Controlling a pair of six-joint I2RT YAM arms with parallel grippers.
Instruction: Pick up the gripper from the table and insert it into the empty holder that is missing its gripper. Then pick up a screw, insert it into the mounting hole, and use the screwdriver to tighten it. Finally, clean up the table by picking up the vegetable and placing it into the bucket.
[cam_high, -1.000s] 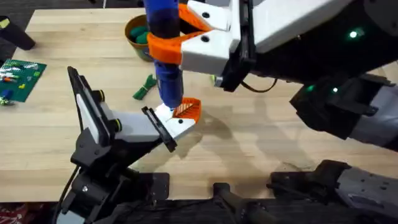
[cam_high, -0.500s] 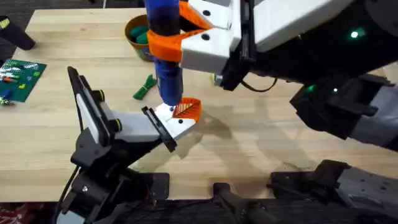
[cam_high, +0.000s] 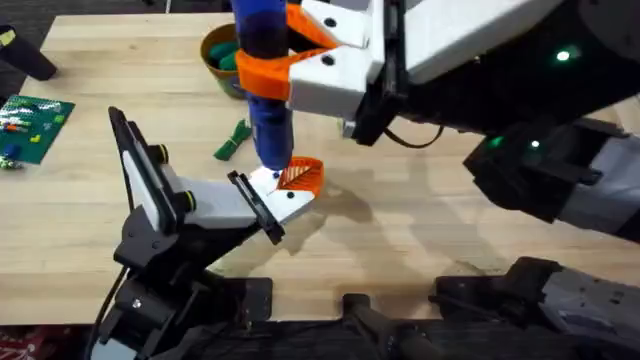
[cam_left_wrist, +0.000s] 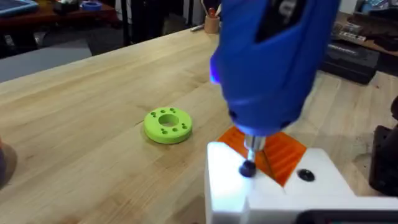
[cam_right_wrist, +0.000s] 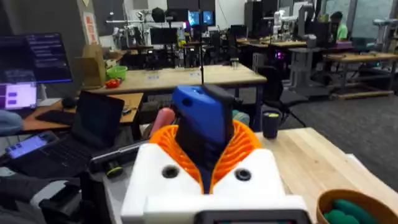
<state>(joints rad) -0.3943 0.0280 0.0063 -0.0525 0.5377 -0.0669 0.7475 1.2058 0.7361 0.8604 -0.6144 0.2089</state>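
My right gripper (cam_high: 268, 58) is shut on the blue screwdriver (cam_high: 272, 130), held upright; its orange pads (cam_right_wrist: 242, 146) clamp the screwdriver (cam_right_wrist: 202, 124). The screwdriver (cam_left_wrist: 273, 62) points down onto a dark screw (cam_left_wrist: 247, 168) in the white holder (cam_left_wrist: 273, 193). The holder (cam_high: 225, 205) sits at the end of my left arm. The small orange ribbed gripper (cam_high: 300, 177) sits against the holder's far end, and its ribbed face (cam_left_wrist: 283, 152) lies behind the screw. The dark-green vegetable (cam_high: 234, 140) lies on the table left of the screwdriver. The yellow bucket (cam_high: 213, 45) stands at the back, with something green inside.
A green brick baseplate (cam_high: 35, 122) lies at the table's left edge. A lime-green ring (cam_left_wrist: 168, 124) rests on the wood beyond the holder. A second dark hole (cam_left_wrist: 305, 175) shows on the holder's top. The bucket's rim (cam_right_wrist: 339, 200) is low and to the left of my right gripper.
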